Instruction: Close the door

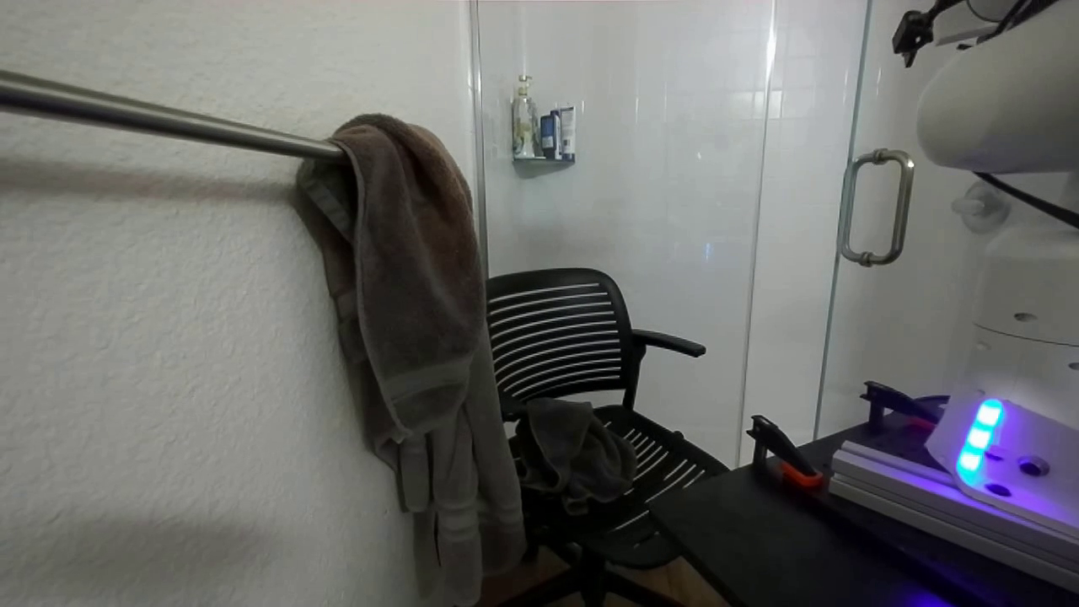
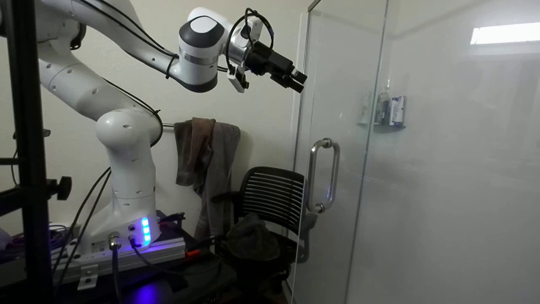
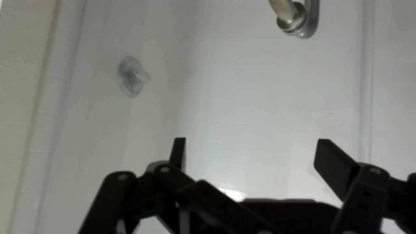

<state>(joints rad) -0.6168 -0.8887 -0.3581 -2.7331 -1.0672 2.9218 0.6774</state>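
The door (image 1: pixel 919 295) is a tall clear glass panel in front of pale shower walls; it also shows in an exterior view (image 2: pixel 333 245). Its silver D-shaped handle (image 1: pixel 877 206) is vertical and shows in an exterior view (image 2: pixel 324 175). A pale strip lies between the door's edge and the neighbouring panel in an exterior view. My gripper (image 2: pixel 298 82) is above the handle, pointing down towards the glass; I cannot tell if it touches. In the wrist view the gripper (image 3: pixel 252 141) is open and empty, with the handle's end (image 3: pixel 292 19) at the top edge.
A black office chair (image 1: pixel 552 337) with a cloth stands before the fixed glass panel (image 1: pixel 674 236). Towels (image 1: pixel 421 278) hang from a wall bar (image 1: pixel 169 118). The arm's base sits on a black table (image 1: pixel 742 531) with clamps. A black post (image 2: pixel 25 126) stands at the left edge.
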